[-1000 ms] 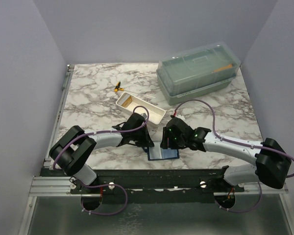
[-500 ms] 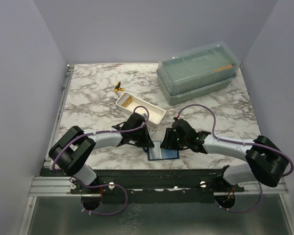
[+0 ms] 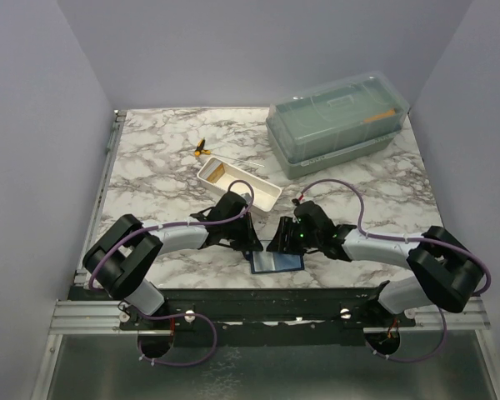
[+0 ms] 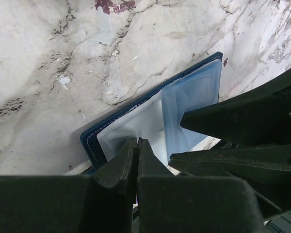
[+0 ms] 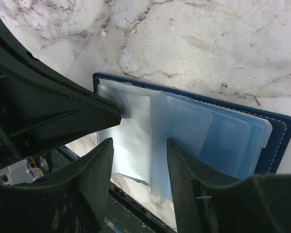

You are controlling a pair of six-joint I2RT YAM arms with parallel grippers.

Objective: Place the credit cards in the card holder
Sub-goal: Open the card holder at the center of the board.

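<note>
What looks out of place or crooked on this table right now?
The card holder lies open and askew at the near edge of the table, its clear sleeves fanned out unevenly rather than flat. The left claw is shut, tip on one sleeve; the right claw straddles it, open. Nothing looks spilled or broken.

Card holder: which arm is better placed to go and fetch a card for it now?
Left, probably. The right gripper is partly open around the card holder's clear sleeves, so it is less free to leave. The left gripper is shut, its tips pressing on the holder's clear pocket, apparently with nothing between them.
</note>
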